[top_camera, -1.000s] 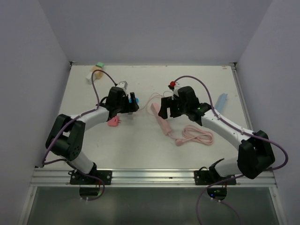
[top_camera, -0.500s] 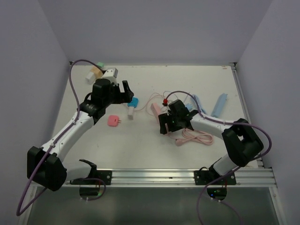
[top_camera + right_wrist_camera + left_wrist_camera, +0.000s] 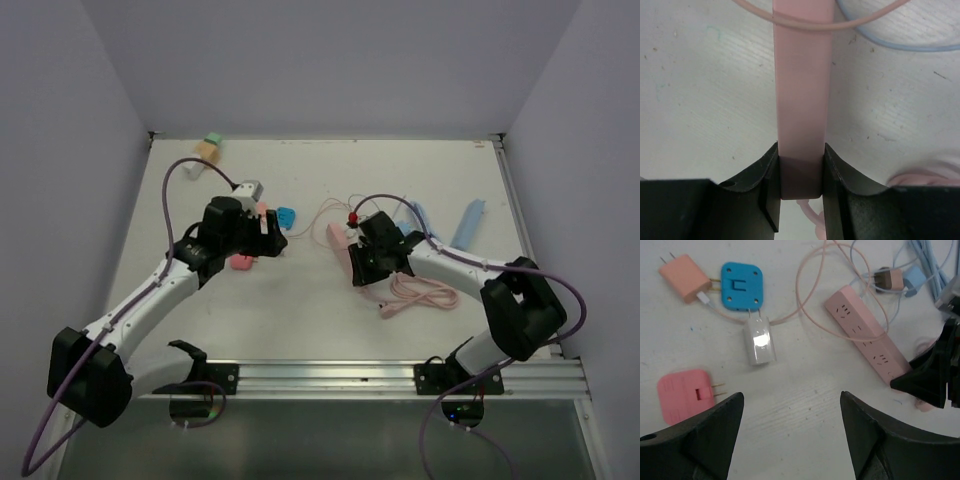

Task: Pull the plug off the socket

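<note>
Two entries. Right gripper [image 3: 800, 167] clamps strip [image 3: 802, 75] end, likely anchoring it; left gripper [image 3: 790, 407], fingers [image 3: 705, 440] wide, empty, hovers near plug [image 3: 760, 342], likely aligning.

Over on the left, the white-and-black left arm [image 3: 150, 295] folds back at its elbow by the near-left corner. It then sweeps far and rightward, with the wrist ending over the middle-left of the scene. Its black two-finger left gripper [image 3: 790, 407] points rightward, slanting down, jaws spread wide apart with nothing between them.

On the right, the white-and-black right arm [image 3: 450, 265] bends at an elbow near the right edge and runs its forearm leftward toward centre. The black two-finger right gripper [image 3: 800, 172] is down low, both fingers [image 3: 767, 175] pressed flat against the sides of the long pink power strip [image 3: 802, 100], clamping its near end.
</note>
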`<state>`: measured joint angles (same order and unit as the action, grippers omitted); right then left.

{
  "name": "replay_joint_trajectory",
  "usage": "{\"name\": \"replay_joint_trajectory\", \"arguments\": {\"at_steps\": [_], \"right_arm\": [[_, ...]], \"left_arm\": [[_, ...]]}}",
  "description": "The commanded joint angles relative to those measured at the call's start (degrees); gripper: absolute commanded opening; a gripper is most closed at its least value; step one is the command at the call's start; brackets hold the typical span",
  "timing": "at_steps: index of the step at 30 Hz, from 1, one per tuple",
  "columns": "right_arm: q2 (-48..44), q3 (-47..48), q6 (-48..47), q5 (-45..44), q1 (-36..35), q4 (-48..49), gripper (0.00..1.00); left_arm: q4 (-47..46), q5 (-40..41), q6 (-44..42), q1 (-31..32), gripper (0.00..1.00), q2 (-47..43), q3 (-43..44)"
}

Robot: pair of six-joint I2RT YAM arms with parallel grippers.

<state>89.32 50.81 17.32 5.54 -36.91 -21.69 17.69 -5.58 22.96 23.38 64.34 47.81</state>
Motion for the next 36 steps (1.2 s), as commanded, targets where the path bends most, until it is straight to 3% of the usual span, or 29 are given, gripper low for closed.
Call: {"name": "replay_joint_trajectory", "arguments": {"at_steps": [1, 6, 14, 24, 36], "right_arm": [[-6.08, 2.46, -1.32, 0.61, -0.18, -5.37, 0.00], [-9.86, 2.63, -1.59, 0.44, -0.18, -7.48, 0.00], [-11.09, 3.25, -1.41, 1.58, -0.18, -7.22, 0.00], [-13.38, 1.58, -1.24, 2.02, -0.18, -8.36, 0.00], [-19.87, -2.55, -0.54, 1.84, -0.10, -11.35, 0.00]], "left_arm": [[-3.10, -4.08, 1.91, 4.73, 0.81, 1.92, -2.37], [-8.45, -2.50, 3.84, 10.02, 0.80, 5.88, -3.95], [-15.40, 4.26, 5.86, 16.61, 0.82, 21.60, 1.57], [-19.89, 20.43, 8.77, 16.18, 0.82, 36.29, 13.61], [-19.45, 22.11, 11.84, 7.66, 0.82, 48.15, 26.36]]}}
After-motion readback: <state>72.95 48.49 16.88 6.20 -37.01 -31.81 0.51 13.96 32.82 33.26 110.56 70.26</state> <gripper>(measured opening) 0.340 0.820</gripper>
